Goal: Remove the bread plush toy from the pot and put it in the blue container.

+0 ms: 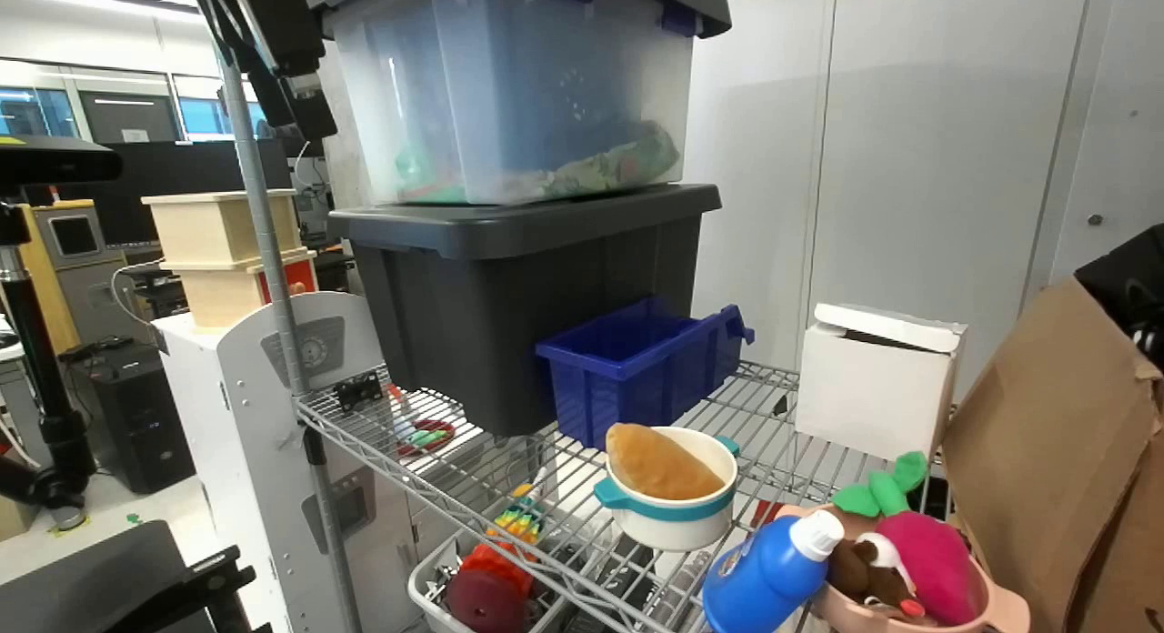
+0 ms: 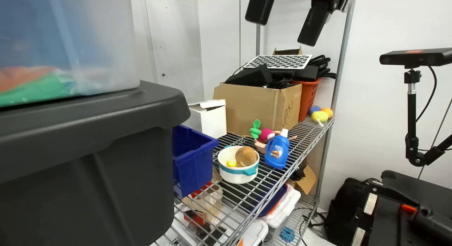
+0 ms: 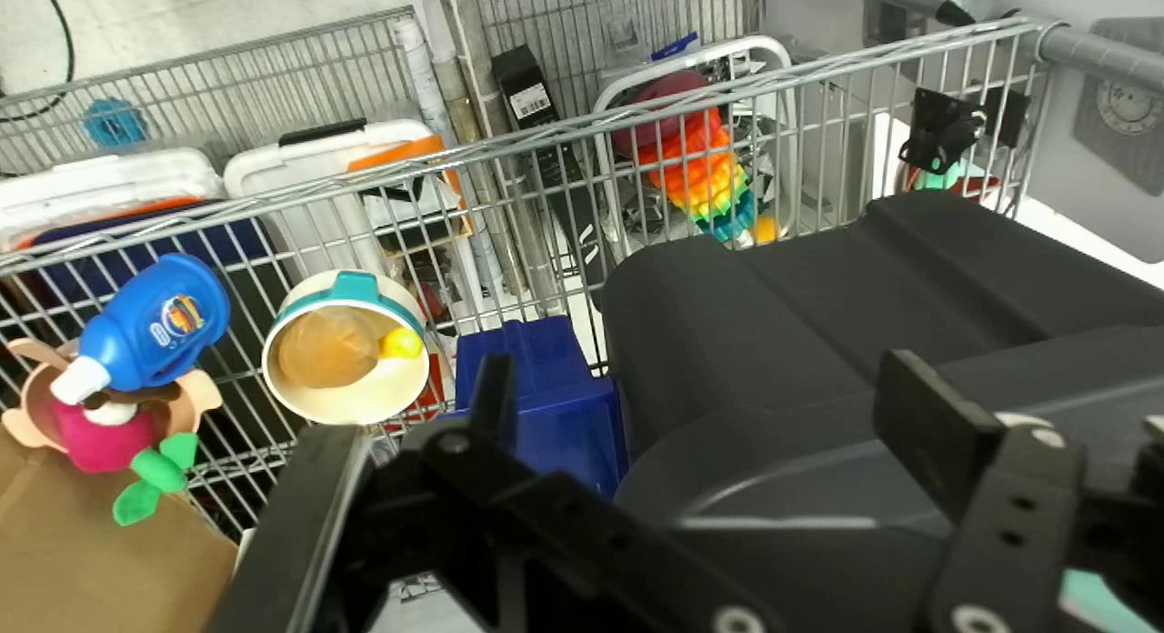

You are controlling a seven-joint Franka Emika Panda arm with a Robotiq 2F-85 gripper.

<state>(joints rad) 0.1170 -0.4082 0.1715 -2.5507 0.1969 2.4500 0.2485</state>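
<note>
"How do your fingers stand?"

"Mine are spread apart, nothing between them. I should skirt the grey tote, pass the blue container, descend over the pot and pinch gently, avoiding the small yellow thing inside."

"And the bread plush toy?"

"It lies tilted in the pot, golden-brown and rounded, one end above the rim; I expect it to squash."
</note>
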